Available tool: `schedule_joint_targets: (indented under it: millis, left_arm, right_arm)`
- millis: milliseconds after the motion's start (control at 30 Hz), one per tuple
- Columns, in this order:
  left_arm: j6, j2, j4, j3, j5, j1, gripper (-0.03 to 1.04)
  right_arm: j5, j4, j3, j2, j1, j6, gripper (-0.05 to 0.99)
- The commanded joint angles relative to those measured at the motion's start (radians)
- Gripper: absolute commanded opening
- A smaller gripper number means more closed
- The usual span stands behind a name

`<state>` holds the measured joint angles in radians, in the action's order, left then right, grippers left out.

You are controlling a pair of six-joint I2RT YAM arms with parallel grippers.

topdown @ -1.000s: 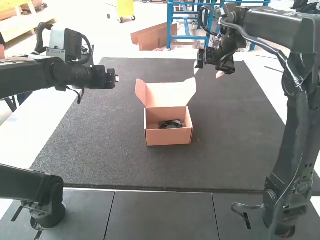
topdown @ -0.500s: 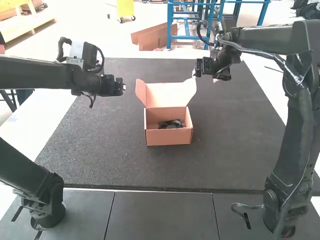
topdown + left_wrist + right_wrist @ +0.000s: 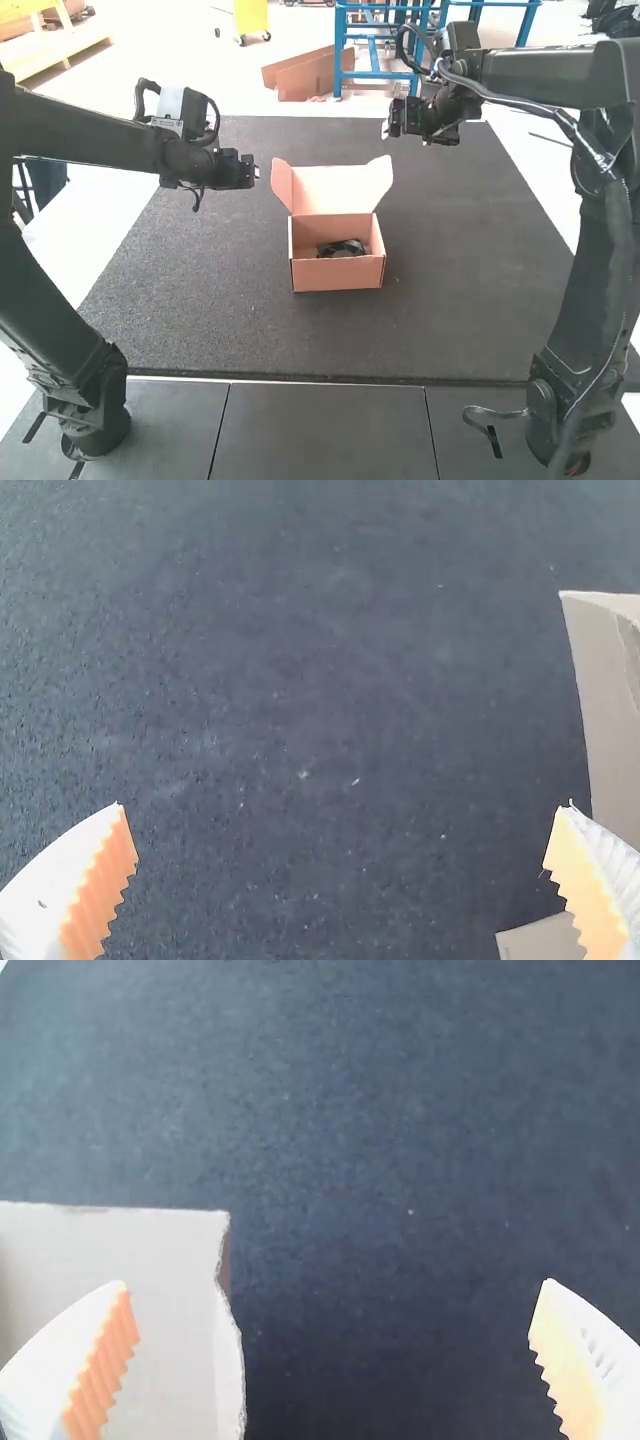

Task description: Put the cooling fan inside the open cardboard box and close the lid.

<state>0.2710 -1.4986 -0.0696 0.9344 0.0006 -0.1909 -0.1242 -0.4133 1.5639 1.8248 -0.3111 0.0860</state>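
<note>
A small cardboard box (image 3: 336, 260) stands on the black mat with its lid (image 3: 330, 186) raised at the back. The dark cooling fan (image 3: 340, 248) lies inside it. My left gripper (image 3: 248, 172) hovers just left of the lid's left edge, open; the lid's edge (image 3: 605, 710) shows beside one of its orange-padded fingers (image 3: 585, 895). My right gripper (image 3: 412, 125) hangs above and behind the lid's right corner, open too, with the lid's flap (image 3: 120, 1260) under one finger (image 3: 85, 1370). Neither holds anything.
The black mat (image 3: 180, 270) covers most of the table, with free room on every side of the box. Pale table surface runs along the left and right of the mat.
The left gripper has moved right, closer to the lid's left edge. The right gripper has drifted back and slightly up near the lid's right corner. The box and fan have not moved.
</note>
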Motion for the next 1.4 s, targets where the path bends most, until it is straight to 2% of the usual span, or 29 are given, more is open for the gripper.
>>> schedule_joint_targets:
  millis: [0, 167, 333, 533, 767, 867, 1233, 1367]
  left_arm:
    - [0.011, -0.018, 0.013, 0.061, 0.009, -0.005, 0.97]
    - [0.017, -0.048, 0.014, 0.096, 0.065, -0.01, 0.97]
    - [0.02, -0.068, 0.016, 0.122, 0.113, -0.035, 0.97]
    - [0.031, -0.078, 0.016, 0.139, 0.139, -0.074, 0.97]
    - [0.045, -0.08, 0.017, 0.141, 0.147, -0.099, 0.97]
    - [0.045, -0.08, 0.021, 0.141, 0.147, -0.097, 0.97]
    - [0.045, -0.08, 0.021, 0.138, 0.147, -0.097, 0.97]
    - [0.045, -0.08, 0.019, 0.135, 0.147, -0.097, 0.97]
  right_arm:
    - [-0.037, 0.011, 0.019, -0.01, 0.006, 0.009, 0.9]
    - [-0.068, -0.005, 0.041, 0.025, 0.001, 0.009, 0.9]
    - [-0.098, -0.068, 0.085, 0.065, -0.002, 0.009, 0.9]
    - [-0.1, -0.124, 0.127, 0.102, 0.004, 0.008, 0.88]
    - [-0.106, -0.124, 0.136, 0.113, 0.004, 0.004, 0.79]
    - [-0.106, -0.124, 0.136, 0.116, -0.002, 0.004, 0.71]
    - [-0.137, -0.167, 0.136, 0.117, -0.003, -0.003, 0.68]
    - [-0.143, -0.167, 0.134, 0.116, -0.003, -0.014, 0.61]
